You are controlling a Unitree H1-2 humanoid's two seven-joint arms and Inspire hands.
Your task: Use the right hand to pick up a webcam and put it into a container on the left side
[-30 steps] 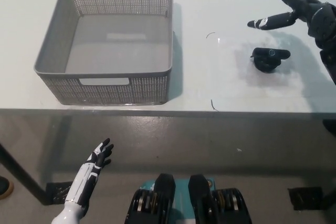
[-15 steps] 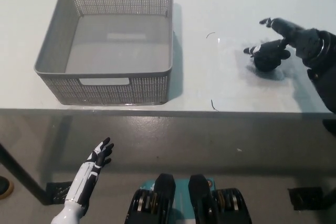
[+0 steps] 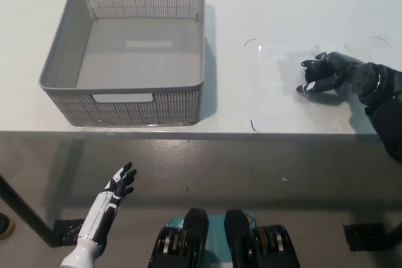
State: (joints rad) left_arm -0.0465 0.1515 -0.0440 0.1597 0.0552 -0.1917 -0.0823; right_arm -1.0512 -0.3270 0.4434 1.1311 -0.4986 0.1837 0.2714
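Right hand (image 3: 331,75) is open around the black webcam (image 3: 312,76) on the table's (image 3: 264,4) right side, not gripping it for lift toward the empty grey basket (image 3: 69,101); left hand (image 3: 119,182) idle, fingers spread, below table edge.

My grey perforated plastic basket (image 3: 69,86) sits on the left part of the white table (image 3: 264,4), near its front edge, and nothing lies in it. Far to the right on the same table lies the small black webcam (image 3: 312,75), with my black right hand (image 3: 333,73) open around it from the right. My white left hand (image 3: 107,202) hangs below the table's near edge, left of centre, fingers spread.
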